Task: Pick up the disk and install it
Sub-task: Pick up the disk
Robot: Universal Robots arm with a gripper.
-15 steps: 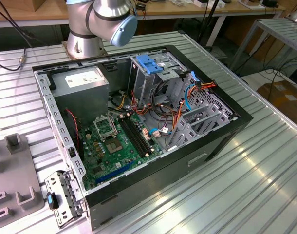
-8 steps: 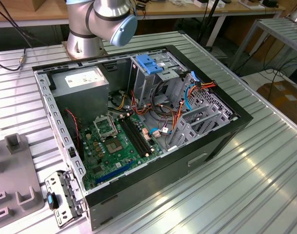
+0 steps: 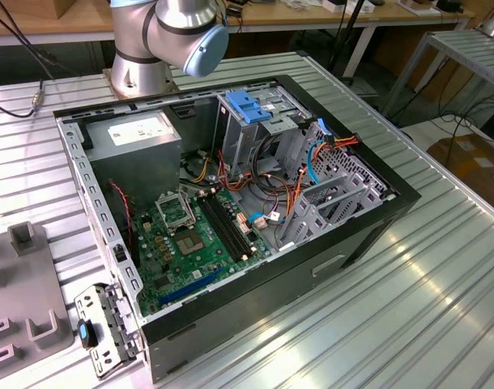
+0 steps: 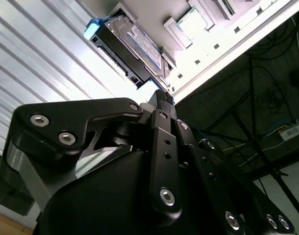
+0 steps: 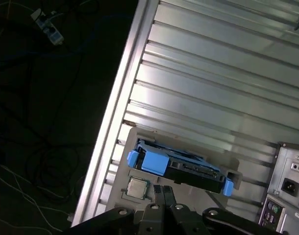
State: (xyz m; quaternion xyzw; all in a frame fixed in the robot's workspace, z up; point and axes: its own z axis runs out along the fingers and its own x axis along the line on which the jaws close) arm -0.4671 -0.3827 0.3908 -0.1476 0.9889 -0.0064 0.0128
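- Exterior view: the open computer case (image 3: 255, 203) lies on the ribbed metal table (image 3: 441, 292), with the arm's base (image 3: 162, 36) at its far side. The grey drive cage (image 3: 259, 134), topped by a light-blue latch plate (image 3: 249, 105), stands in the far part of the case. A grey fixture tray (image 3: 24, 292) lies just beside the case, at the exterior view's left.
- Obstruction, as judged: the orange and blue cables (image 3: 300, 190) crowd the space near the cage and could snag a carried load.
- First wrist view: the disk (image 5: 181, 165) lies flat on a grey holder plate (image 5: 135, 134) near the table's edge. A small square chip (image 5: 136, 187) sits just beside it. The gripper (image 5: 162, 190) is apart from the disk, with its fingers pressed together and nothing between them.
- Second wrist view: the gripper (image 4: 161, 96) is short of the disk (image 4: 125, 41) and makes no contact.
- Judgement: the step in hand is the approach for pickup. A sound grasp calls for jaws spread wider than the blue carrier. They should be centred across its long sides, clear of the end tabs and the chip.
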